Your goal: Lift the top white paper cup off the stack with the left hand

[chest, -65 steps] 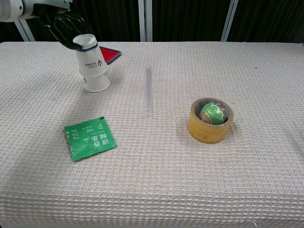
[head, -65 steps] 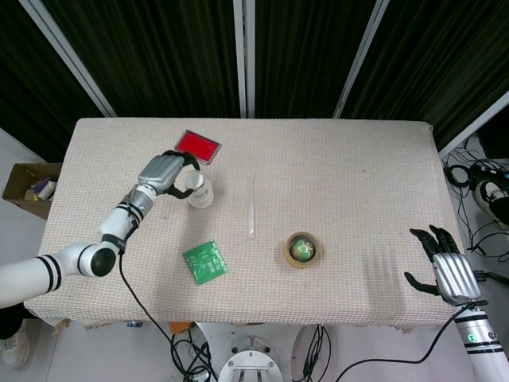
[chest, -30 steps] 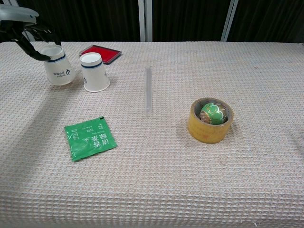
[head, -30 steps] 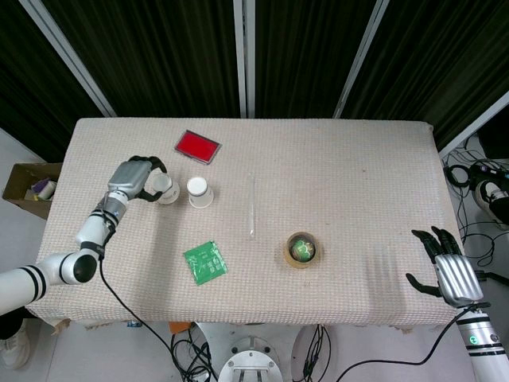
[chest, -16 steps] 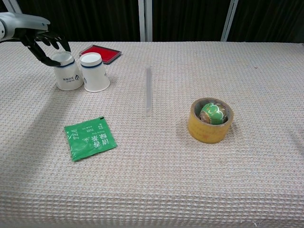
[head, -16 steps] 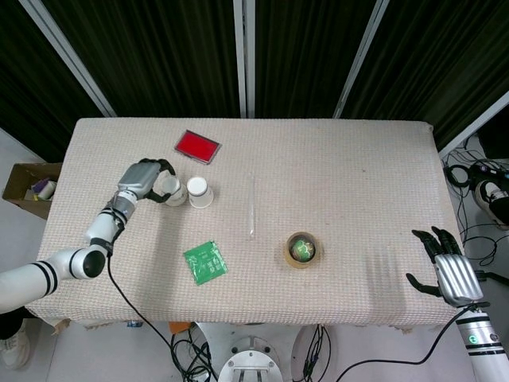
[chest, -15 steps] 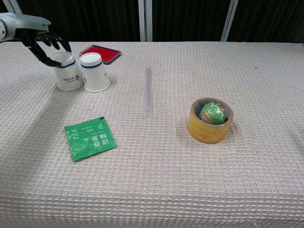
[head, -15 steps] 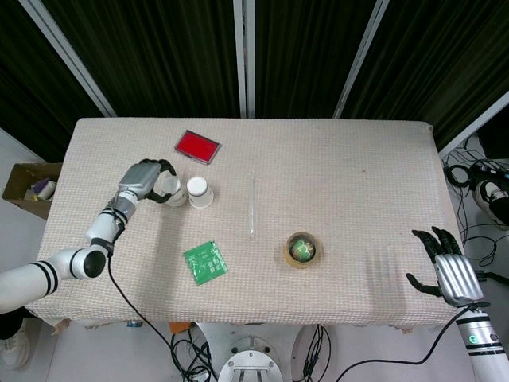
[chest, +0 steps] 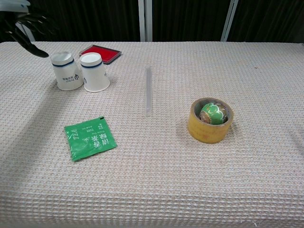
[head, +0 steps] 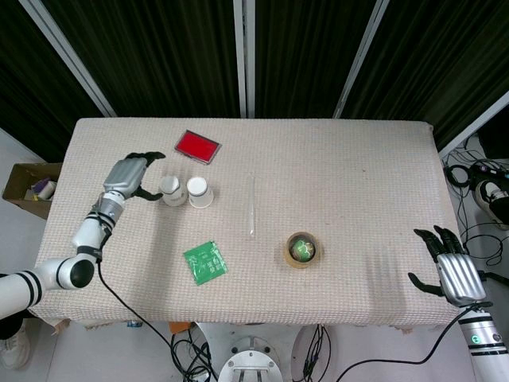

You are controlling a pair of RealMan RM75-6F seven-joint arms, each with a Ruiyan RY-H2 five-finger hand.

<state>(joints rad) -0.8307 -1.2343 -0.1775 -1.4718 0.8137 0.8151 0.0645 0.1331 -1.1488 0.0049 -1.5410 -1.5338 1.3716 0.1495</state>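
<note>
Two white paper cups stand upside down side by side on the cloth, each with a blue band [head: 170,190] [chest: 67,71], touching or nearly so. My left hand [head: 130,177] [chest: 23,27] hovers just left of the left cup, fingers spread, holding nothing. My right hand [head: 448,270] hangs open off the table's right front corner.
A red flat pad [head: 196,146] [chest: 100,52] lies behind the cups. A clear tube [head: 253,205] [chest: 148,90] lies mid-table. A green tea sachet [head: 205,262] [chest: 90,138] lies near the front. A tape roll [head: 304,249] [chest: 210,120] holds a green ball. A cardboard box [head: 28,187] sits off the left edge.
My left hand lifted the top cup off the stack, set it down left of the other cup, let go and drew back to the left. The right hand stayed put.
</note>
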